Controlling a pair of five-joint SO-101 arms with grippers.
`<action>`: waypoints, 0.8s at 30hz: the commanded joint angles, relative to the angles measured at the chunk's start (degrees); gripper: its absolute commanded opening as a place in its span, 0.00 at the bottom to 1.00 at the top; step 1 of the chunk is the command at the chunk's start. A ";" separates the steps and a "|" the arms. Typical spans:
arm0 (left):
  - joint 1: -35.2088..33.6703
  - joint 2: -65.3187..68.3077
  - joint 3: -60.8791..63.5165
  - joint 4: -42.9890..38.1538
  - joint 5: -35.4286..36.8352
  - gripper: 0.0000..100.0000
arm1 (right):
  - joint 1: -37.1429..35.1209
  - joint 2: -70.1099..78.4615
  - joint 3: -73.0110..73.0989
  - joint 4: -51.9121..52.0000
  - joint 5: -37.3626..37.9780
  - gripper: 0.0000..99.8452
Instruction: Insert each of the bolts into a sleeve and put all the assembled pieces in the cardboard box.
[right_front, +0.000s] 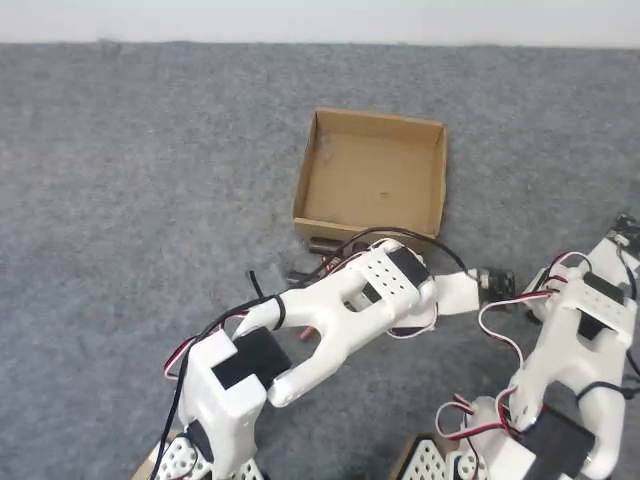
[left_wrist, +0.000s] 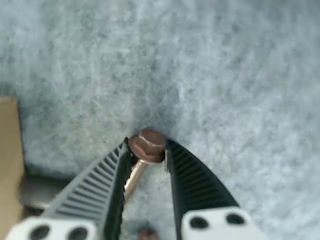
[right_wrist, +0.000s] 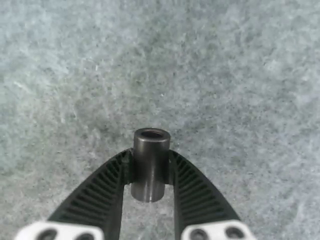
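Two parts are in hand. The bolt (left_wrist: 146, 142) is pinched just under its hex head by the left gripper (left_wrist: 146, 152). The dark sleeve (right_wrist: 150, 170) is clamped across its middle by the right gripper (right_wrist: 150, 156).

To join them well, I'd bring the bolt's shaft and the sleeve's bore onto one line before closing the gap. Then I'd creep in slowly with both grips firm, since a slight tilt would likely jam the tip on the sleeve's rim.

The bolt's head sits at the fingertips and its long axis runs back toward the wrist, leaning against one finger. That leaves the free tip tucked between the jaws, so I expect little room to slide anything on. The sleeve's long axis lies along its fingers, open bore facing out past the tips.

In the high view, the cardboard box (right_front: 303, 170) sits above centre on the grey carpet (right_front: 150, 150). A spare sleeve (right_front: 322, 245) lies just below the box's front wall.
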 joint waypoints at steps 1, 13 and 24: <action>0.70 -4.04 -2.33 1.14 16.26 0.01 | -0.40 -3.03 -0.35 -1.10 -0.44 0.01; -9.93 -12.22 -6.81 1.23 37.80 0.02 | -0.40 -3.03 -0.35 -1.10 -0.53 0.01; -18.20 -20.66 -6.64 4.04 43.52 0.02 | -0.48 -3.03 -0.35 -1.19 -0.53 0.01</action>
